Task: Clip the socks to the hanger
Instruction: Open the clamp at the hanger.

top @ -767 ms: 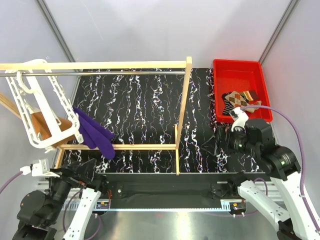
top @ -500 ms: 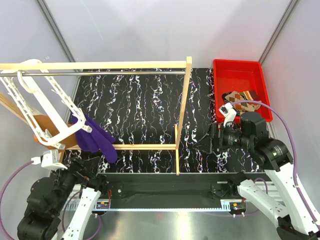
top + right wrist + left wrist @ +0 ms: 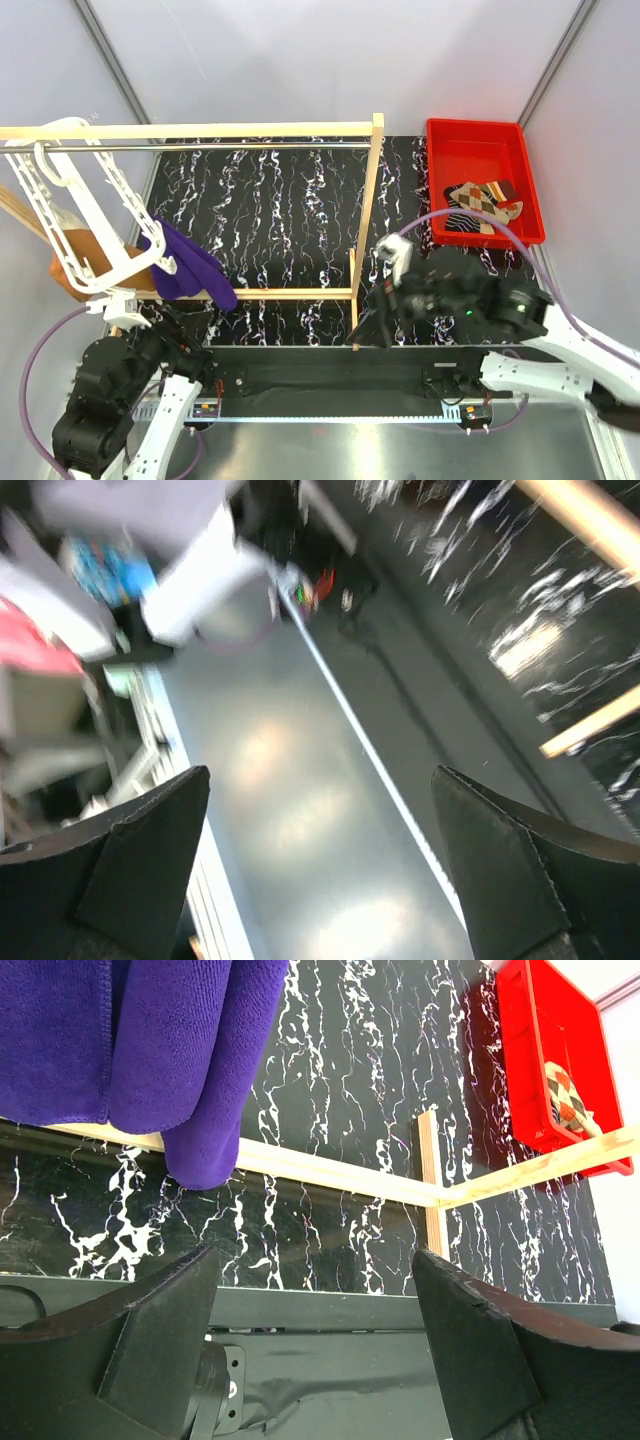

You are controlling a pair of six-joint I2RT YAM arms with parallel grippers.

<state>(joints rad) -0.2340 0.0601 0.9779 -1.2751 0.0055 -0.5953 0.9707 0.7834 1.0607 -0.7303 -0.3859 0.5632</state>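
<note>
Pale walls point(image 3: 300, 60) close in a table laid with a black mat point(image 3: 280, 210), glossy and veined white like marble.

Far left: white plastic hanger point(image 3: 90, 215), a rectangular lattice frame. It hangs tilted by its hook from a thin metal rod point(image 3: 200, 147). The rod lies under the top rail of a wooden frame point(image 3: 372, 200) made of pale square-section sticks.

An orange-brown sock point(image 3: 75, 265) shows behind the hanger's lower left side. How it is attached cannot be told.

A purple sock point(image 3: 190, 268) dangles at the hanger's lower right corner. It is fleecy and limp, and it drapes across the frame's low near rail.

Left gripper point(image 3: 170, 335) sits near and just below that sock. Its jaws are spread wide and hold nothing. From the left wrist the purple pile fills the upper left, and the near rail runs between sock and fingers point(image 3: 150, 1350).

Centre: the frame's upright post and short foot stand between the hanger side and the right side.

Right gripper point(image 3: 380, 315) is high by the foot, at the mat's near edge. It is wide apart and empty. Its wrist view is blurred and shows a brushed metal strip point(image 3: 300, 800).

Far right: red bin point(image 3: 480, 140), a smooth plastic rectangle, holding the remaining socks point(image 3: 480, 205), argyle and striped, in a heap.
</note>
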